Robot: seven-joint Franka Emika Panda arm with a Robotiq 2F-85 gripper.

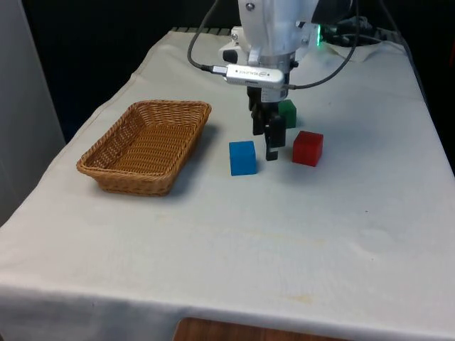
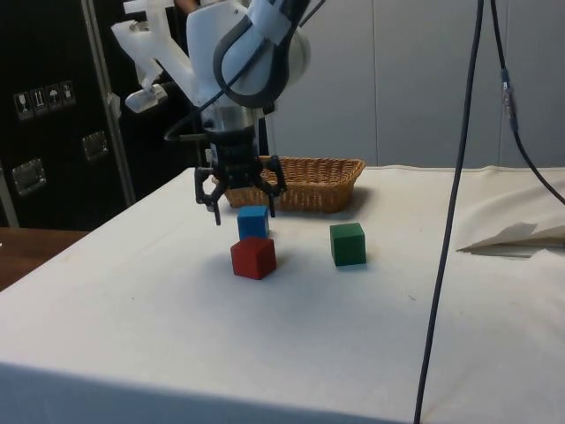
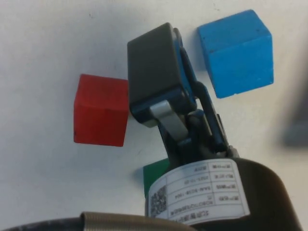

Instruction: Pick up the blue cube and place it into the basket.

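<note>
1. The end effector is hanging low over the white-clothed bench, its black fingers pointing down; in the front view it is sitting between the blue cube and the red cube, with the green cube just behind it.
2. In the side view the end effector is showing its fingers spread wide and holding nothing; the blue cube is appearing between them and beyond, resting on the cloth.
3. In the wrist view one finger is hovering over bare cloth between the blue cube and the red cube; neither cube is touching it; a corner of the green cube is peeking out beside the wrist.
4. The blue cube is lying on the bench, near the wicker basket but apart from it, on the basket's front-view right side.
5. In the side view the red cube is sitting nearest the camera, the green cube is standing beside it and apart, and the basket is lying behind them all.
</note>
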